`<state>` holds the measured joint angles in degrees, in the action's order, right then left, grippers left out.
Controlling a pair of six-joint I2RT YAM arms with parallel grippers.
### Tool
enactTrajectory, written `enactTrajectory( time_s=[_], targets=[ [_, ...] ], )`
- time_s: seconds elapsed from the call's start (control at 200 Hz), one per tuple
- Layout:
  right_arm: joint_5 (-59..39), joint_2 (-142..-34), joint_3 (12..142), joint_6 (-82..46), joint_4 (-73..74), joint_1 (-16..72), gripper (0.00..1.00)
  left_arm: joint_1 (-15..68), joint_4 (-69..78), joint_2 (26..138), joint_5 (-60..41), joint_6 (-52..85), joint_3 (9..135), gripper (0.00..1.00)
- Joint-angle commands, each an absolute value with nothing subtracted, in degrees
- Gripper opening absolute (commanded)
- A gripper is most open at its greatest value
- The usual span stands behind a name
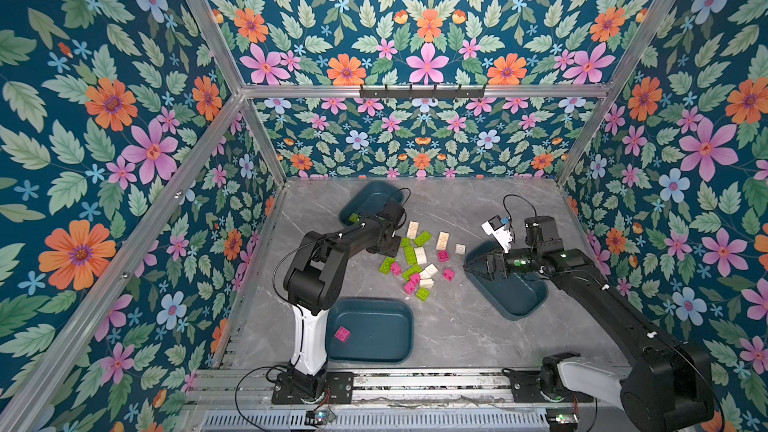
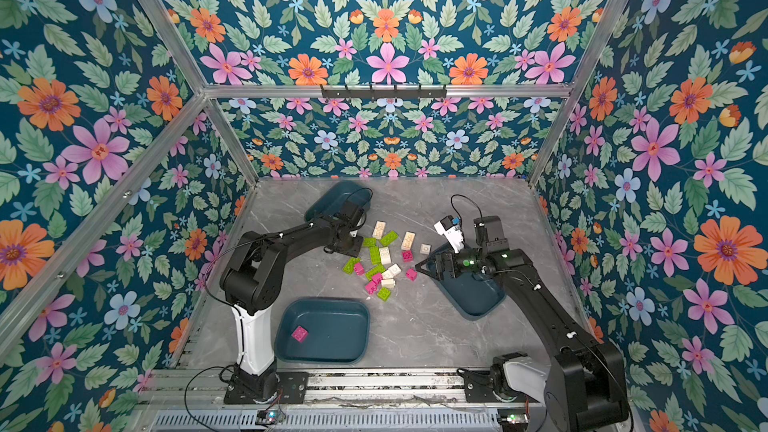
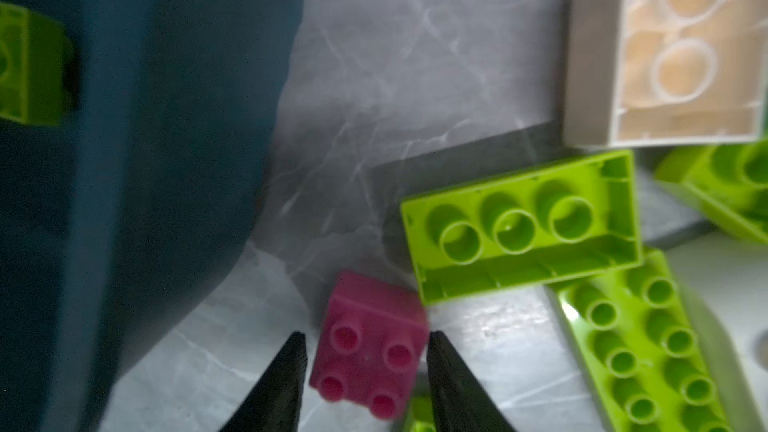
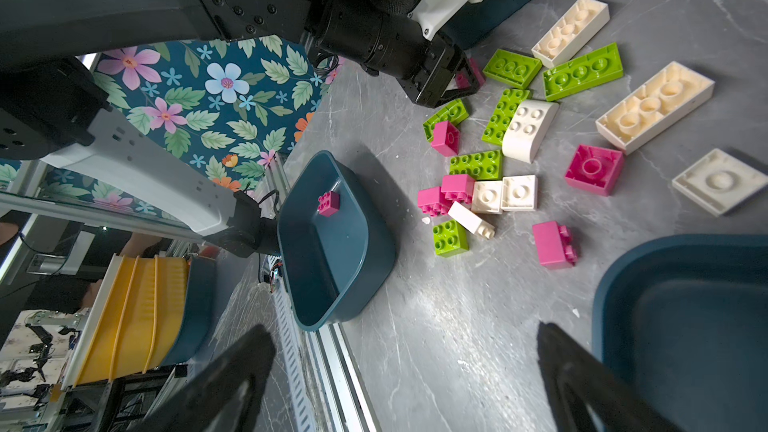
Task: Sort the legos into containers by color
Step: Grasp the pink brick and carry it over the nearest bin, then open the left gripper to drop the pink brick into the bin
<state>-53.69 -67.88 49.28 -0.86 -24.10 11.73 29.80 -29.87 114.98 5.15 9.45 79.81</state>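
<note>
Legos [image 1: 415, 259] are mostly piled loosely between the near bin [image 1: 386, 342], the far bin [image 1: 365, 197] and the right bin [image 1: 515, 301]. One pink piece [image 1: 343, 333] is seen in the near bin and one green piece [image 1: 354, 218] in the far one.

A pink brick [image 3: 370, 351] at the pile's edge is bracketed by the left gripper [image 3: 369, 340]. The brick is skewed to the jaws, so it could be twisted or squeezed out if pressure lands on its corners. A long green brick [image 3: 519, 226] touches its far corner, and a green scrap [image 3: 417, 413] is seen beside one finger [image 3: 453, 384]. Either could be dragged along or jammed in, and a mixed load could be carried off.

The jaws are narrowly apart. One finger appears to touch the brick and the other is just beside it, so a firm grip cannot be confirmed. The right gripper [image 4: 395, 367] is spread wide and empty above the right bin's rim.
</note>
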Motion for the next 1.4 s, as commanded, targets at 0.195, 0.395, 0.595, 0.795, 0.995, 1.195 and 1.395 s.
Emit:
enactTrajectory(
  time_s=[0.195,0.395,0.595,0.795,0.995,1.195,1.395],
  targets=[
    [-53.20,-67.19,49.61,-0.04,-24.96,11.78,0.99,29.53,-29.77,114.84,3.16,8.87,80.36,0.26],
    [-53.11,-67.06,49.92,0.00,-25.24,11.76,0.99,29.62,-34.21,112.55,3.58,9.05,83.14,0.21],
    [-53.86,-67.40,50.31,-0.90,-24.25,11.72,0.99,29.36,-39.28,108.70,5.47,8.53,88.51,0.23],
    [-54.61,-67.42,51.11,-1.04,-24.61,11.76,0.99,29.12,-45.79,105.01,5.80,11.84,90.29,0.24],
    [-54.93,-67.21,51.35,-0.82,-24.99,11.74,0.99,30.93,-50.36,91.58,6.00,18.66,79.67,0.24],
    [-55.39,-67.31,50.97,-0.90,-24.98,11.79,0.99,33.11,-55.65,77.60,5.19,27.73,67.41,0.25],
    [-55.93,-67.30,49.95,-0.88,-25.03,11.81,0.99,37.03,-56.35,68.42,2.63,37.60,55.39,0.26]
  ],
)
